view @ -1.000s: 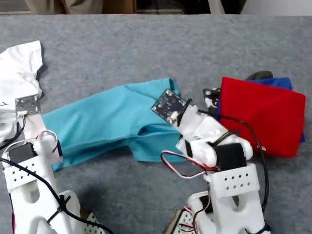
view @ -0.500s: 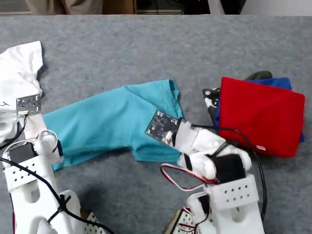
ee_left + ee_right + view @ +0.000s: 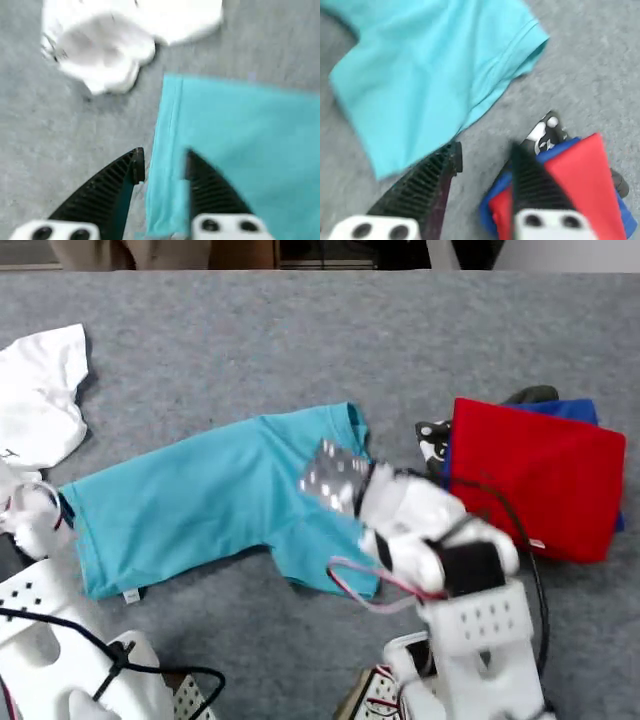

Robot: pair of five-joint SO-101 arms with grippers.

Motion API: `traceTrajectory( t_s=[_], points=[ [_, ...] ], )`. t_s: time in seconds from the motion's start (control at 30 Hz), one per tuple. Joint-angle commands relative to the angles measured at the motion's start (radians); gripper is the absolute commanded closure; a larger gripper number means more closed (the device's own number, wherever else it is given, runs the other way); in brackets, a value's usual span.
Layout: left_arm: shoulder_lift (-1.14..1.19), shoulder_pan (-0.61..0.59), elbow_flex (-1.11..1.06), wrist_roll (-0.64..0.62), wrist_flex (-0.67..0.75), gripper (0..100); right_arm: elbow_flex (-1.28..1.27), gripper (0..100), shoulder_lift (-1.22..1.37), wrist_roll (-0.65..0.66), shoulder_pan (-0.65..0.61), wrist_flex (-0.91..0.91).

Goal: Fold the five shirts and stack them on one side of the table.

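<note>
teal shirt (image 3: pixel 200 500) flat, my jaws apart

high view: white shirt (image 3: pixel 40 390) off one end, folded red shirt (image 3: pixel 535 475) off the other.
left wrist: my left gripper (image 3: pixel 162 167) gapes astride its hem.
right wrist: right gripper (image 3: pixel 485 160) gapes beside its edge.

A teal shirt (image 3: pixel 200 500) flat at centre — white shirt (image 3: pixel 40 400) crumpled at one end, red-topped stack (image 3: pixel 535 475) opposite.

Grey, felt-like table cover (image 3: pixel 250 340) spreads beneath me, its fibres coarse and speckled. Past its far edge: brown wooden panel (image 3: pixel 245 252), dark gap (image 3: pixel 340 250) just beside it, pale surface (image 3: pixel 565 252) toward the corner.
</note>
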State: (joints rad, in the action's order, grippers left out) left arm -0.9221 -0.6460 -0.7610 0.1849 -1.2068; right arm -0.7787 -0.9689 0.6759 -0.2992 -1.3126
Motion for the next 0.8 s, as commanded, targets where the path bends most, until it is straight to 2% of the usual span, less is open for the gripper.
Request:
traceTrajectory(
  t_s=[0.0,0.1,0.17,0.3,0.53,0.77],
  points=[
    [0.001,0.109,0.058,-0.089,0.006,97,0.133,92.5,0.214,-0.078,-0.01,0.147],
    [0.058,0.198,-0.026,-0.167,0.132,98,0.277,96.3,0.437,-0.147,-0.013,0.19],
    [0.125,0.21,-0.071,-0.204,0.198,98,0.389,98.1,0.595,-0.184,-0.013,0.189],
    [0.289,0.206,-0.092,-0.275,0.244,98,0.579,98.5,0.891,-0.267,-0.008,0.178],
    [0.536,0.206,-0.083,-0.278,0.463,98,0.944,98.6,1.3,-0.371,-0.008,0.107],
    [0.717,0.18,-0.074,-0.278,0.537,98,1.395,98.6,1.701,-0.385,0.03,-0.04]
  ],
)
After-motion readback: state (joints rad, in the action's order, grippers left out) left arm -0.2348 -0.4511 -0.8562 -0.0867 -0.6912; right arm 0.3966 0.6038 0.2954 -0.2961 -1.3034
